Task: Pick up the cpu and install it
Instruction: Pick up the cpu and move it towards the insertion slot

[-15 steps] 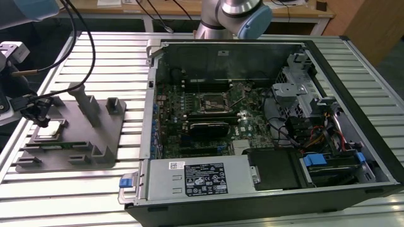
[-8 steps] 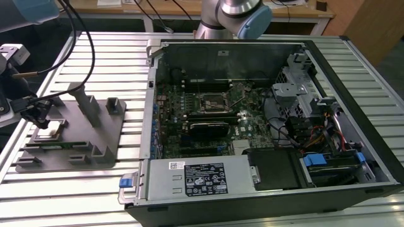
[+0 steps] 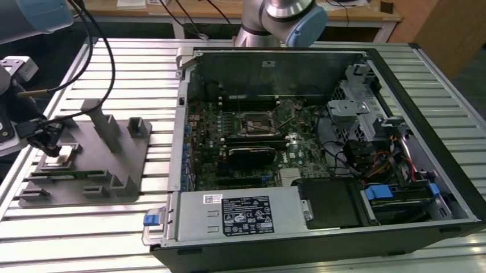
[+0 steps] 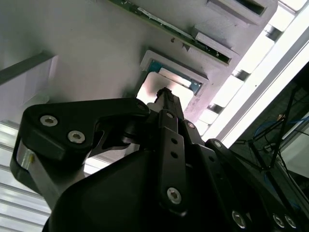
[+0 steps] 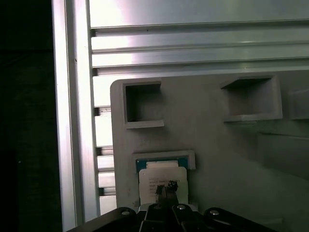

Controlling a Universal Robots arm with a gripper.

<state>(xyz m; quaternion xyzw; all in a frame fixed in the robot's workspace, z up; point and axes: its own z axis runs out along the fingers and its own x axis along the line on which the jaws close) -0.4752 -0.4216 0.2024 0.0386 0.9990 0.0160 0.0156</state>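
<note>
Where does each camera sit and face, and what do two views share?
Exterior view: off the arm, looking down on the computer case and holder; the hand shows at the exterior view's left.
First wrist view: on the arm, facing the cpu; hand tips show.
Second wrist view: on the arm, looking past the hand's black body to the cpu.
Both wrist views share the cpu in the holder.

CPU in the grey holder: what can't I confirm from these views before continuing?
Contact: in both wrist views the black gripper covers part of the small silvery-grey square cpu, hiding whether they touch.
Exterior view: the cpu is too small to judge its seating.
Black square motherboard socket: too small to tell if its latch is open.
</note>
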